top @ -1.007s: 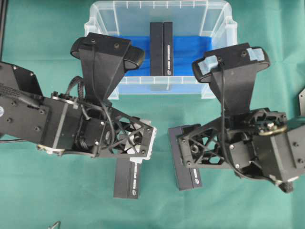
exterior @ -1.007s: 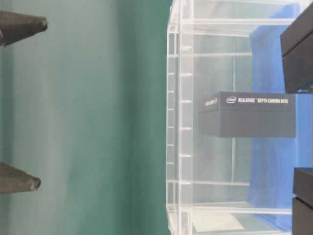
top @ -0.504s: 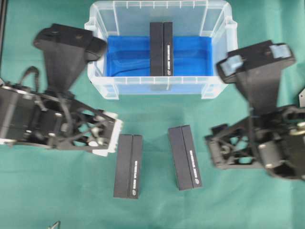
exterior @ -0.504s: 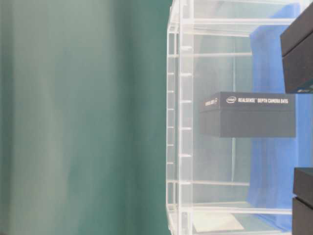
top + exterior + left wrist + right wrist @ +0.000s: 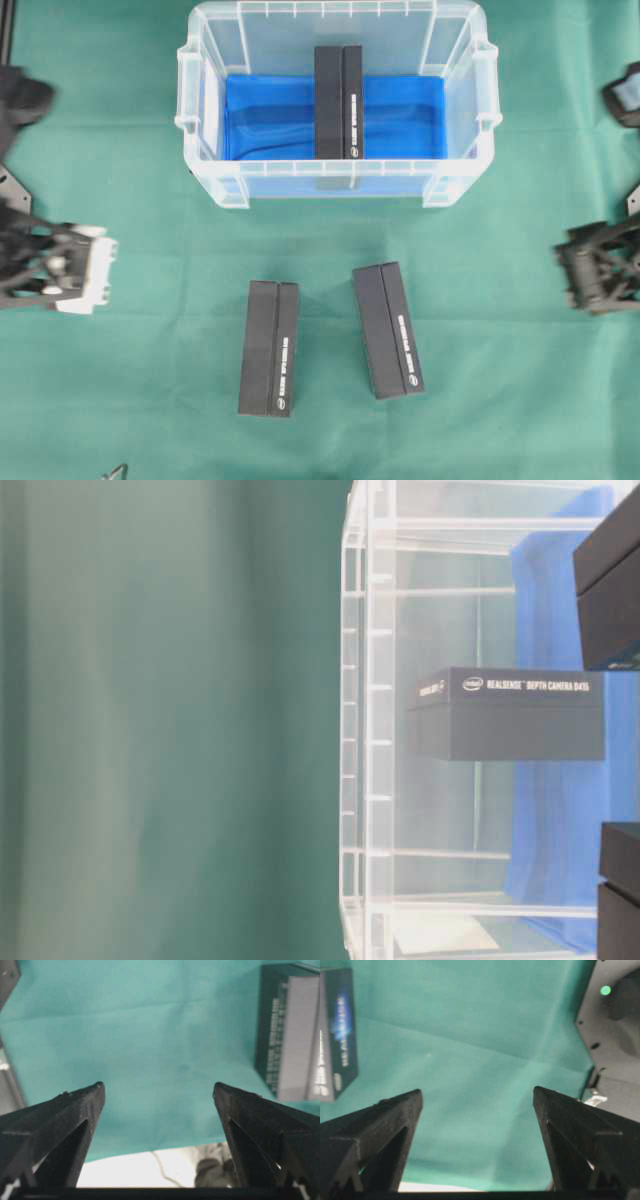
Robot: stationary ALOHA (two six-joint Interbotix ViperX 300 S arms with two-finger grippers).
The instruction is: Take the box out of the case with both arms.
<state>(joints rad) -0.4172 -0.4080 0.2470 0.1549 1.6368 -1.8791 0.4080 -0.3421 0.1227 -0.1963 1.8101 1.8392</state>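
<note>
One slim black rectangular cardboard box stands on edge in the middle of the large translucent clear plastic storage case, on the blue liner at its bottom, reaching from the far wall to the near one. Two matching black boxes and already lie on the green cloth-covered table in front of the case, well apart from it. So the step in hand is, by my reading, the gap between lifts: neither arm carries anything, and the last box waits.

The left gripper sits at the left edge of the overhead view, raised and beside the table's border, its two black fingers spread wide over bare cloth with nothing between them. The right gripper sits at the right edge, likewise spread and empty. Their exact tilt is hard to judge, since the overhead view cuts both off.

Next, both arms need to swing inward over the rim and descend on either side of the box.
</note>
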